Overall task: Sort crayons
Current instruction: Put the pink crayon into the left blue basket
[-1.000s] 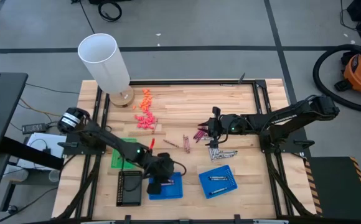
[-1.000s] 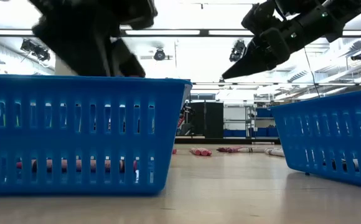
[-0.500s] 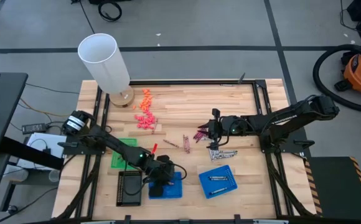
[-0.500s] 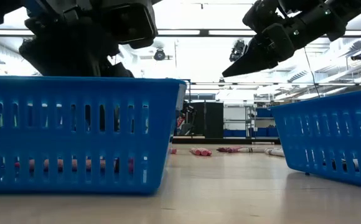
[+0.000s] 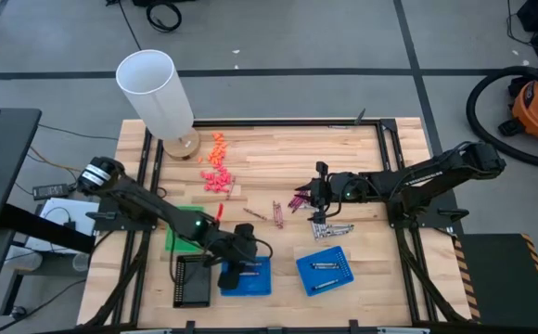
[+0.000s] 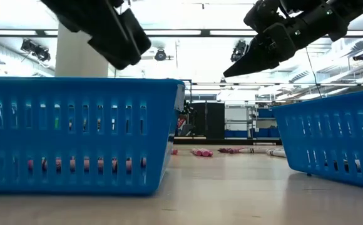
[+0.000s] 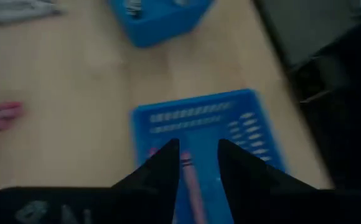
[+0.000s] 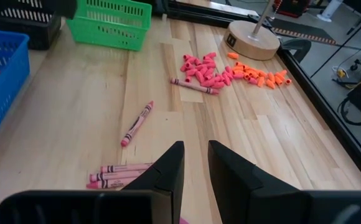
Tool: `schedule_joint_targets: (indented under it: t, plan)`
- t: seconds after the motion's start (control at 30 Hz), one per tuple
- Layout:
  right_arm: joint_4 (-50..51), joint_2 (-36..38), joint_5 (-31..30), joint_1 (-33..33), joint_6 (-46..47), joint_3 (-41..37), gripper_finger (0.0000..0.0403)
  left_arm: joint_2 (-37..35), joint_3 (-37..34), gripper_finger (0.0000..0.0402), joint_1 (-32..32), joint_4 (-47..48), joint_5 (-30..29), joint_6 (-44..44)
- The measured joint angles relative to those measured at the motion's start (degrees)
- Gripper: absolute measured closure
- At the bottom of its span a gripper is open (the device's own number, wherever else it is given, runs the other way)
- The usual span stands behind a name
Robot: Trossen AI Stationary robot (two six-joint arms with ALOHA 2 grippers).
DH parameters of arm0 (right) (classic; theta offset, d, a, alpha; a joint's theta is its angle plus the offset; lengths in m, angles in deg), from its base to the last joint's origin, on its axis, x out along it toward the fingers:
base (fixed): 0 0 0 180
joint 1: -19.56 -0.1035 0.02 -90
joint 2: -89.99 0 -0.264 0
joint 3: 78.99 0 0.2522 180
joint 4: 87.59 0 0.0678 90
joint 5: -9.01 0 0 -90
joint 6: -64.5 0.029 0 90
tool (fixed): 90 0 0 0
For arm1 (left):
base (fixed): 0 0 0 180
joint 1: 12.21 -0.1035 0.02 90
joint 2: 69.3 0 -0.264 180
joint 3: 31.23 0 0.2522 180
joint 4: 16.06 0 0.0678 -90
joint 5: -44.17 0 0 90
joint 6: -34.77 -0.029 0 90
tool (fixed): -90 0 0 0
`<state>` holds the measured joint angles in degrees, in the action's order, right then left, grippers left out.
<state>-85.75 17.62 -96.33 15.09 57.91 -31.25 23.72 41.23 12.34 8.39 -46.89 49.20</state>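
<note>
Parted and empty, my left gripper (image 5: pixel 234 269) hovers over the blue tray (image 5: pixel 262 284) at six o'clock from above. Its wrist view shows a released crayon (image 7: pixel 192 186) lying inside; I'd lift straight up. Right gripper (image 8: pixel 196 163), parted and empty, faces loose crayons (image 8: pixel 115 175) at centre.

Your high camera looks down at a slant on the whole bench (image 5: pixel 343 148), both arms and the floor around it. Your low camera sits at bench-top level, facing across the surface into the room, very close to the blue basket (image 6: pixel 75 134) filling its 9 o'clock side. Your left wrist camera looks steeply down from close above that same basket, which the high view places at 6 o'clock on the bench. Your right wrist camera looks at a slant along the boards toward the green basket (image 8: pixel 111 23) and the lamp base (image 8: pixel 253 38), both also seen from above.
</note>
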Motion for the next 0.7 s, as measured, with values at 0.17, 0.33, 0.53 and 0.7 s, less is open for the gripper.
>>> schedule_joint_targets:
  t: [0.17, 0.33, 0.53, 0.7]
  plan:
    - [0.00, 0.00, 0.00, -0.07, 0.02, 0.00, 0.0320, -0.60, 0.00, 0.0281, -1.39, 4.79, -7.25, -3.60]
    - [-0.03, 0.00, 0.00, -0.07, 0.02, 0.00, 0.0320, 0.79, -0.04, 0.0281, -4.33, 6.19, -7.90, -7.35]
    - [-0.02, 0.00, 0.00, -0.09, 0.20, 0.00, 0.0320, 0.87, -0.04, 0.0281, -8.19, 5.49, -7.92, -12.43]
    - [0.00, 0.00, 0.00, -0.09, 0.11, 0.00, 0.0320, 1.70, -0.04, 0.0281, -11.47, 4.95, -7.90, -16.50]
